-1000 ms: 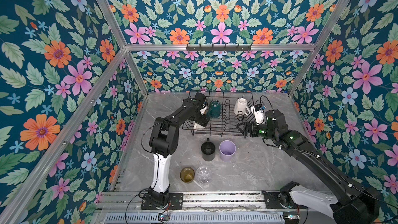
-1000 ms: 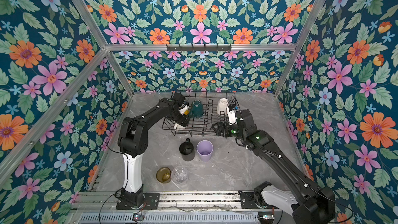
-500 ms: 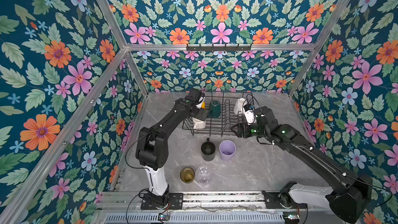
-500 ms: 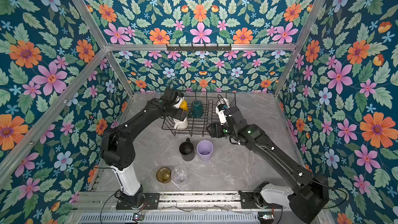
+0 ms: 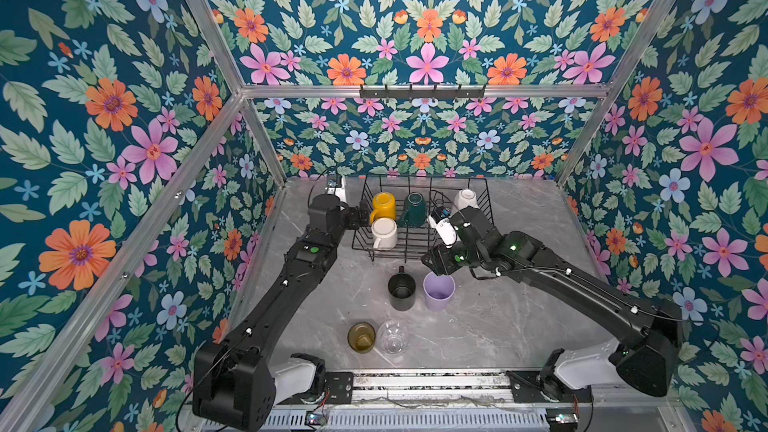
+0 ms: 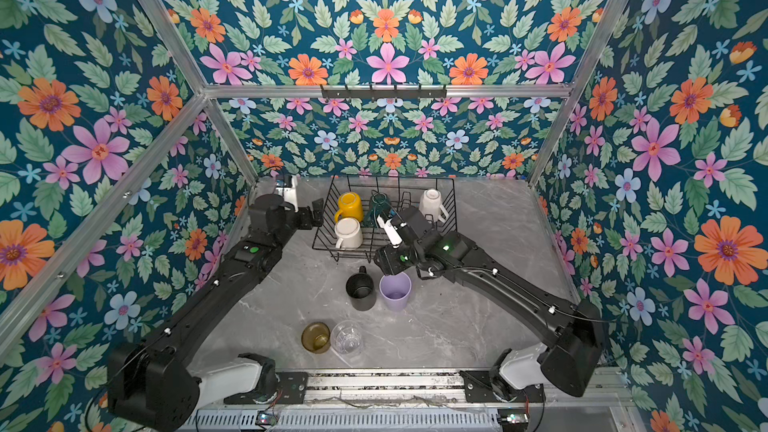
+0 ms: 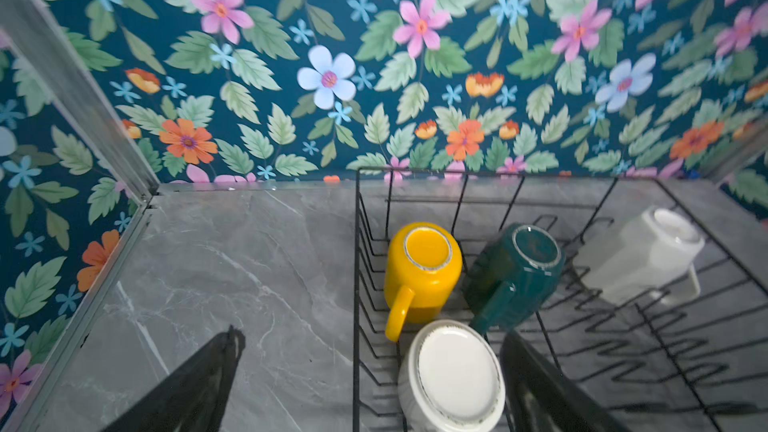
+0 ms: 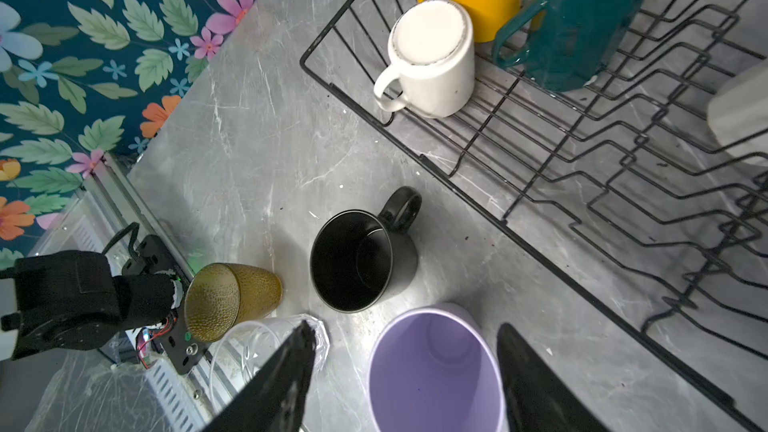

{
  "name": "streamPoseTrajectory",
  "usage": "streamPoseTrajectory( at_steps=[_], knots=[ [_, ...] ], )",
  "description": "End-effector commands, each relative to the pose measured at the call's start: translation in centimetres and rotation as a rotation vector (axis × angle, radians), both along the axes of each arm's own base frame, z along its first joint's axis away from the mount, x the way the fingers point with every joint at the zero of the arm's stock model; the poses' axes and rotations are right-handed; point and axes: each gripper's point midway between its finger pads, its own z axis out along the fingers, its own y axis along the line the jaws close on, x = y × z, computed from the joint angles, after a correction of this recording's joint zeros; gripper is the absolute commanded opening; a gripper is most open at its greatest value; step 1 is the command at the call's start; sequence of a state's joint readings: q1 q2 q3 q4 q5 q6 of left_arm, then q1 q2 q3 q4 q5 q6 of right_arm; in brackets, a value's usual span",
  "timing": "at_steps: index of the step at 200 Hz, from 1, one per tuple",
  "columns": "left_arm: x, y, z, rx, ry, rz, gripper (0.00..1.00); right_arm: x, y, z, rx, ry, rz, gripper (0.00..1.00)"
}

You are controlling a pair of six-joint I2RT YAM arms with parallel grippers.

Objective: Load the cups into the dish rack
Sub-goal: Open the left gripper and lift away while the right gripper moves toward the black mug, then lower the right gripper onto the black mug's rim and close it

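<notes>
Cups are split: the yellow mug [image 5: 383, 205], teal mug [image 5: 413, 209], cream mug [image 5: 384, 232] and white mug [image 5: 465, 199] sit upside down in the dish rack [image 5: 415, 178]. The black mug [image 5: 401, 292], lilac tumbler [image 5: 438, 292], olive-amber glass [image 5: 360, 337] and clear glass [image 5: 392, 337] are on the table [image 5: 498, 326] in front of it. My right gripper [image 8: 405, 325] hangs over the tumbler, jaws apart well above its rim, not clamped. My left gripper [image 7: 370, 334] is spread wide, raised clear above the rack's left side, holding nothing.
</notes>
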State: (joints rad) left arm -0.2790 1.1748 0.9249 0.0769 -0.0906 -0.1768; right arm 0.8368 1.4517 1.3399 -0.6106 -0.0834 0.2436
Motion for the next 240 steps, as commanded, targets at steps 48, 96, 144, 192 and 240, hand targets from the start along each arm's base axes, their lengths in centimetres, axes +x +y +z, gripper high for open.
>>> streamPoseTrajectory(
  at_steps=[48, 96, 144, 192, 240],
  knots=[
    [-1.6, 2.9, 2.7, -0.194, -0.131, 0.069, 1.00, -1.5, 3.6, -3.7, -0.153, 0.087, 0.094, 0.61],
    [-2.0, 2.8, 3.0, -0.212, -0.138, 0.041, 1.00, -0.8, 4.8, -7.2, -0.222, 0.144, 0.094, 0.58],
    [-2.8, 3.0, 3.8, -0.202, -0.164, 0.033, 1.00, 0.1, 4.9, -9.0, -0.287, 0.152, 0.078, 0.55],
    [-3.7, 3.3, 4.4, -0.203, -0.180, 0.035, 1.00, 0.7, 4.9, -10.7, -0.346, 0.162, 0.073, 0.48],
    [-4.7, 3.4, 5.8, -0.207, -0.219, 0.024, 1.00, 1.0, 5.0, -12.2, -0.379, 0.177, 0.073, 0.45]
  ],
)
